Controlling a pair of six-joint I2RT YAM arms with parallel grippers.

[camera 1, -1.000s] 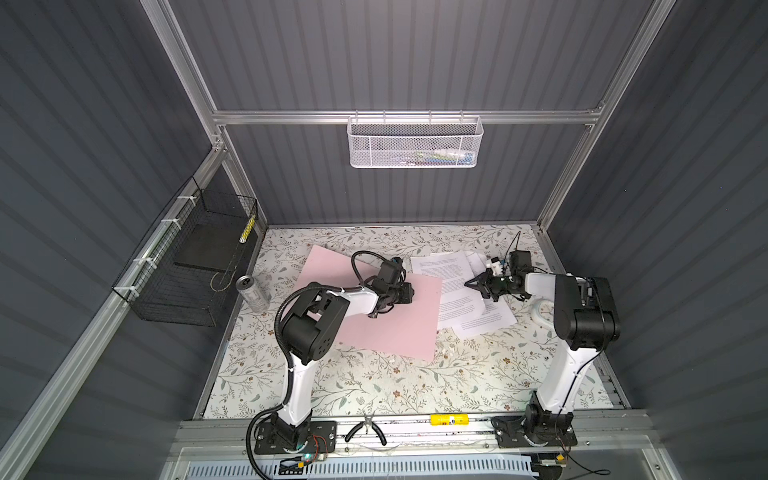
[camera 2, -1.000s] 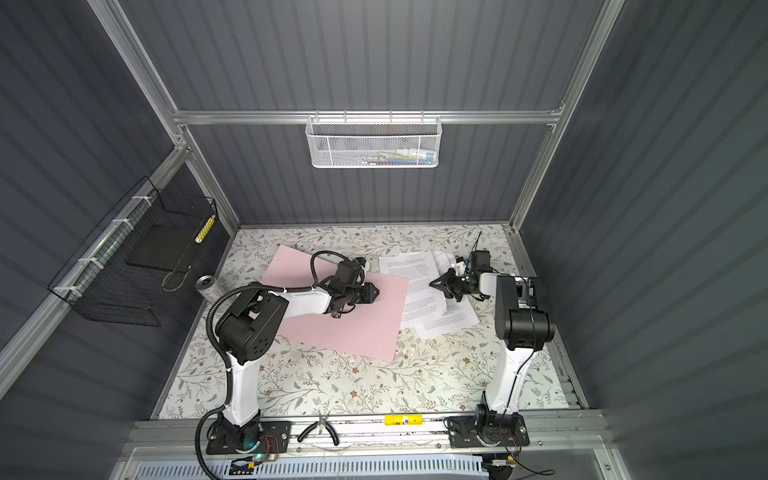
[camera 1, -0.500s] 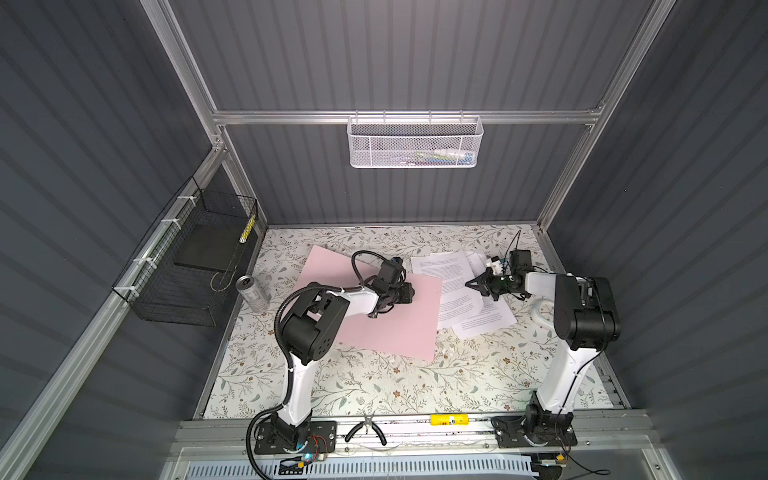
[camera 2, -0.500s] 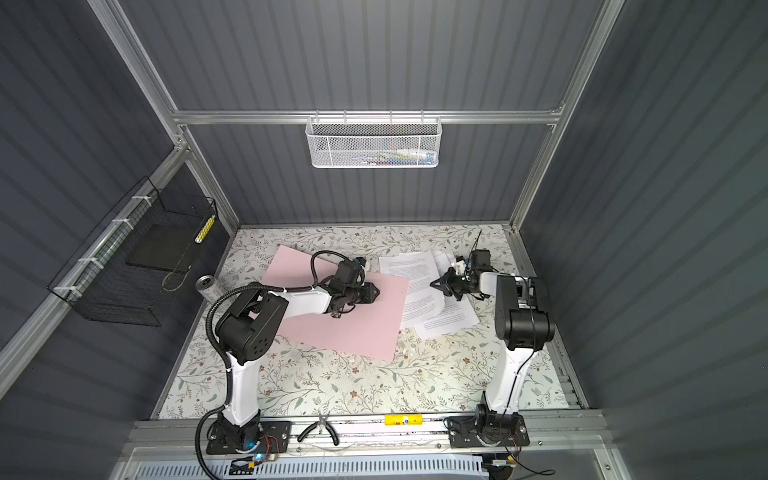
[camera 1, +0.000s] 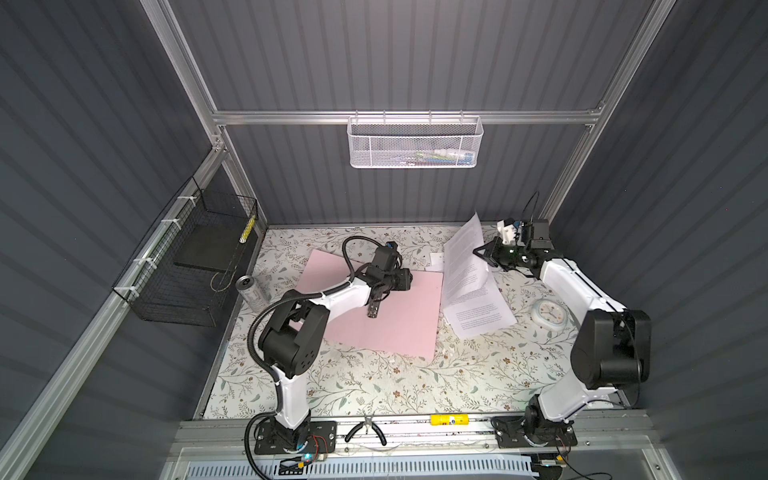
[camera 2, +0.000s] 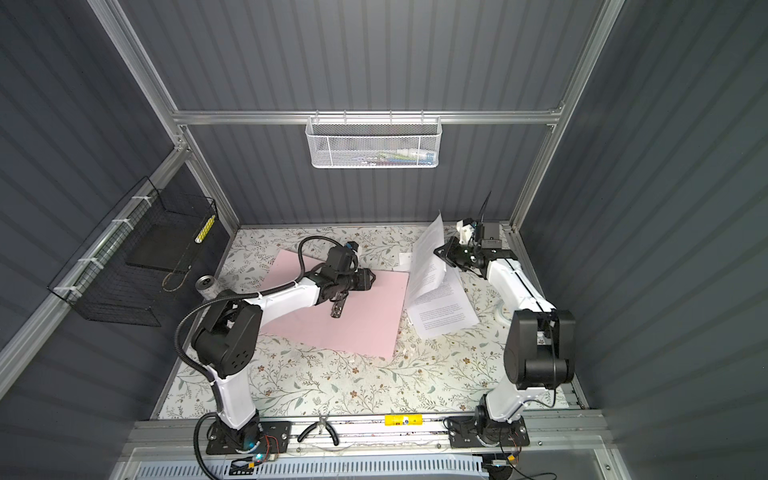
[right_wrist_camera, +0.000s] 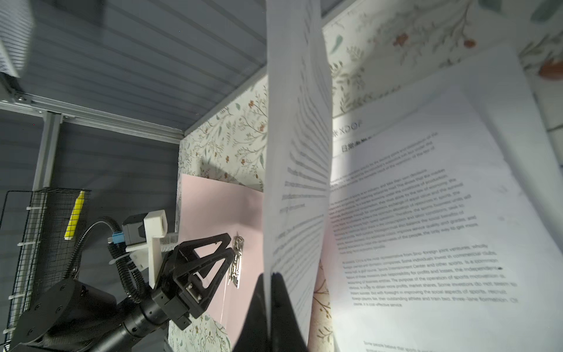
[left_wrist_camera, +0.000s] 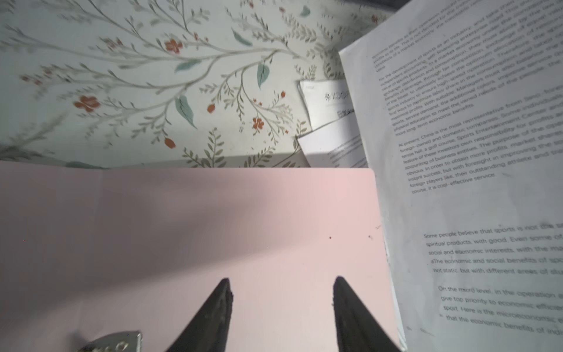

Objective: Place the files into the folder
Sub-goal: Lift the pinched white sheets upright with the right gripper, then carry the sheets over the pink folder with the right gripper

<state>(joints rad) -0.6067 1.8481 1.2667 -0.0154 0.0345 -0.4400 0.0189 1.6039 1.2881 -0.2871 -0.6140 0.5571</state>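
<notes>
The folder point(camera 1: 399, 328) is lying open and flat on the tabletop point(camera 1: 374, 386), pink inside facing up, with its little metal clip point(camera 1: 373, 309) showing near the middle. The files point(camera 1: 478, 311) sit right at its right-hand edge as a loose pile of printed sheets. I can't tell if they overlap the edge or just touch it.

One sheet point(camera 1: 463, 257) from that pile is pulled up and stands curled almost on edge, with its lower part sagging onto the rest. The right tool point(camera 1: 484, 254) is pinched tight on it. In the right wrist view the paper runs straight between the two closed fingers point(right_wrist_camera: 254, 307).

The left tool point(left_wrist_camera: 281, 286) is over the far right part of the folder with its jaws apart and nothing between them. The clip is just to its left, and the raised sheet is close by on its right. The tool isn't actually touching the pink surface.

Further out there's a can point(camera 1: 251, 291) by the left edge of the tabletop and a small white clock point(camera 1: 549, 312) past the files, below the right arm.
</notes>
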